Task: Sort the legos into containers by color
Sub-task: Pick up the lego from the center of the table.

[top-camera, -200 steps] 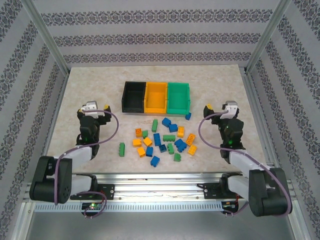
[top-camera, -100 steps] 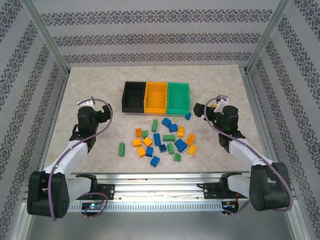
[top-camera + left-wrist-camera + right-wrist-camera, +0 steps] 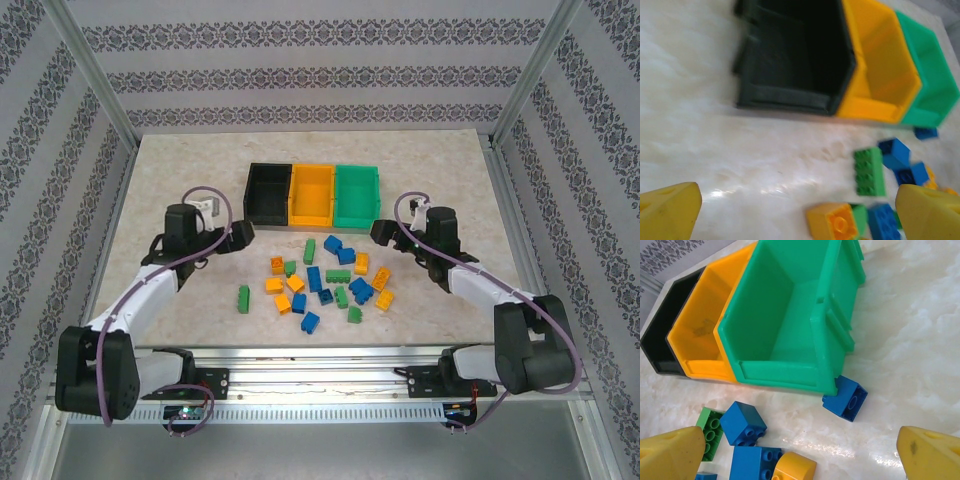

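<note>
Two black-jointed arms [image 3: 148, 292] with white shells.
A mauve cable [image 3: 222, 208] loops behind each pincer; the left gripper [image 3: 243, 232] and right gripper [image 3: 381, 231] are black, their fingers [image 3: 667, 210] tipped with blunt yellow wedges, one faintly speckled with dark marks.

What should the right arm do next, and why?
Probably ease the right gripper forward and down onto the blue brick at the green bin's near corner. The jaws stand open and empty, and that brick lies alone ahead between the fingers, apart from the pile, so it looks like the easiest grasp. The bin wall is close, so go slowly.
</note>
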{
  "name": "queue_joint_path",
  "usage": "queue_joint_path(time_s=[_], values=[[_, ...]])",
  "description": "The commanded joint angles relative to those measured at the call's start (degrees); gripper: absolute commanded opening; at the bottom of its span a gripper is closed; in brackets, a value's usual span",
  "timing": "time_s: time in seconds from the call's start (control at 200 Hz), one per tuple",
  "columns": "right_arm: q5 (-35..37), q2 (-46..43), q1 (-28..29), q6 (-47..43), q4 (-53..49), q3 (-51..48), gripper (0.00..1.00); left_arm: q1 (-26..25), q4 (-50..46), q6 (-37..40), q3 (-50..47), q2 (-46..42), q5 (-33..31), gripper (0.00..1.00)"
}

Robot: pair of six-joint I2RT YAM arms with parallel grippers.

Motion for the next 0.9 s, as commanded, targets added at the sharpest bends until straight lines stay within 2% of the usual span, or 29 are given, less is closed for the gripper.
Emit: queue_joint_path(time_s=[0.0,0.13,0.28,0.425,0.57,0.655,0.804,0.859,0.894], values=[[-0.8,2.3,0.8,0.8,2.0,0.1,0.98,-5.7,-8.6,1.0,4.8,2.9,2.6,0.99],[0.8,3.1,4.1,-0.2,1.1,1.0,0.98,-12.0,-12.5,2.1,9.0,5.9,-3.2,0.99],[7.7,1.0,9.1,-3.6,0.3,0.8,0.98,-17.8,-13.1,1.6,12.7,9.8,-5.2,1.0],[9.9,-0.6,10.5,-4.3,0.2,0.6,0.98,-21.3,-15.5,1.9,17.9,17.1,-7.0,0.87],[12.1,-0.1,10.7,-4.7,1.9,-0.7,0.98,-23.9,-17.0,0.6,23.0,24.3,-10.2,0.85],[12.8,-0.2,10.8,-5.0,2.2,-1.0,0.98,-26.3,-19.1,0.8,26.7,28.2,-12.6,0.74],[13.7,-0.6,10.8,-5.1,2.7,-1.5,0.98,-29.6,-25.4,1.7,33.9,35.5,-19.2,0.71],[13.8,-0.8,11.0,-5.3,3.1,-1.6,0.98,-30.0,-28.0,1.9,36.6,37.7,-21.2,0.62],[14.1,-0.9,11.1,-5.5,3.1,-1.7,0.98,-30.3,-29.9,2.2,38.2,39.1,-22.8,0.61]])
